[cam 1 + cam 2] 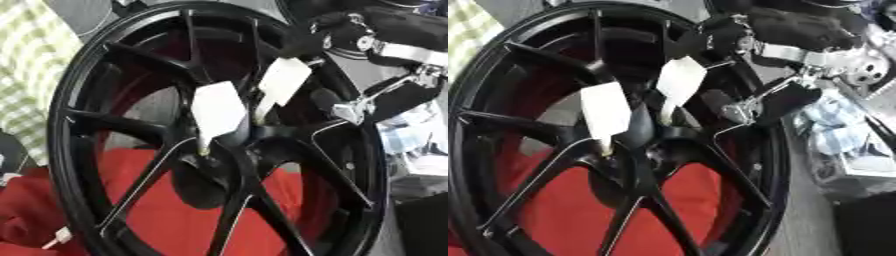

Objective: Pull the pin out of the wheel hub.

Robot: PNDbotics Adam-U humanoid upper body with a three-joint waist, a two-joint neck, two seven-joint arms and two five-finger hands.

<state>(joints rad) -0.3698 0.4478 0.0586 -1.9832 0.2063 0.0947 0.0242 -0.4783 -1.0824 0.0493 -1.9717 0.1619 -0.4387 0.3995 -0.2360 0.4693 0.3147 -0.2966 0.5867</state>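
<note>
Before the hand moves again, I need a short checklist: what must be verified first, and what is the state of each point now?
1. Both white tagged pins seated in the wheel hub: the left pin and the right pin stand there: ok.
2. Right hand close to the right pin: ok.
3. Fingers curled round that pin: cannot tell.
4. Black wheel upright against the red cloth: ok.
5. Spokes leave a free path outward for the pin: ok.
6. Left hand in view: not ok.
</note>
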